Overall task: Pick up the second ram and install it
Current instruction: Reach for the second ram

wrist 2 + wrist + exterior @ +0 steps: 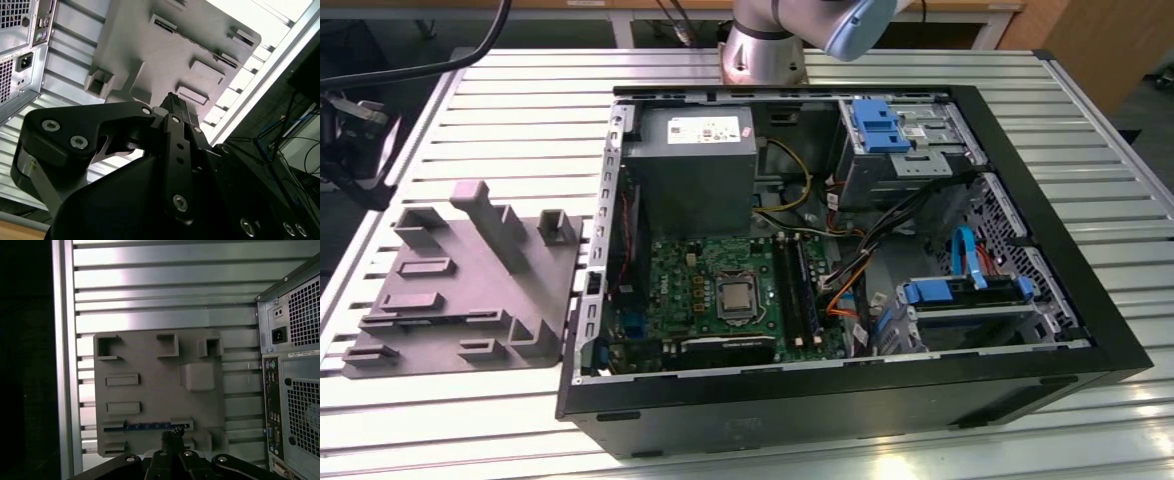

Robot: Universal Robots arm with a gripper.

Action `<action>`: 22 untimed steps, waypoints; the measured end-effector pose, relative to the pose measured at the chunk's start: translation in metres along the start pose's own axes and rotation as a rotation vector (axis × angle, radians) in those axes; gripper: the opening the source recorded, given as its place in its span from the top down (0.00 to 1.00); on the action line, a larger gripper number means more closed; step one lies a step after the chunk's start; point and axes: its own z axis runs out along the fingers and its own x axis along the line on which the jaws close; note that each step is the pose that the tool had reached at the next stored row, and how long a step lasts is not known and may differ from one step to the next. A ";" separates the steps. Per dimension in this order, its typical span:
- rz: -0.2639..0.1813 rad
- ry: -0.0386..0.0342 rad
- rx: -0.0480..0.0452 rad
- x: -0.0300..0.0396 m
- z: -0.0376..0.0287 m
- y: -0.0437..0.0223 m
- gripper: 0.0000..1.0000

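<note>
The second ram (150, 427) is a slim dark-blue stick lying in a long slot of the grey holder plate (150, 390), near the plate's edge closest to my gripper. In the first wrist view my gripper (172, 436) hovers above that edge, its tips just beside the stick's end and apart from it. In the second wrist view the black fingers (173, 112) stand pressed together with nothing between them, over the same grey plate (165, 45). In the exterior view the plate (467, 285) lies on the table at the left of the open computer case (854, 250).
The case lies on its side on a slatted metal table (520, 90). Inside are the green motherboard (707, 290), its black memory slots (798, 290), a grey power supply (687, 170), blue drive brackets and orange cables. The case's rear panel (292, 370) stands beside the plate.
</note>
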 end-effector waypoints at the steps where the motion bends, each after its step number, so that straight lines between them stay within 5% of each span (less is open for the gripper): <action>1: 0.000 0.0000 0.0000 0.0004 0.0002 -0.0003 0.89; 22: 0.000 0.0000 0.0000 0.0051 0.0043 -0.0055 0.89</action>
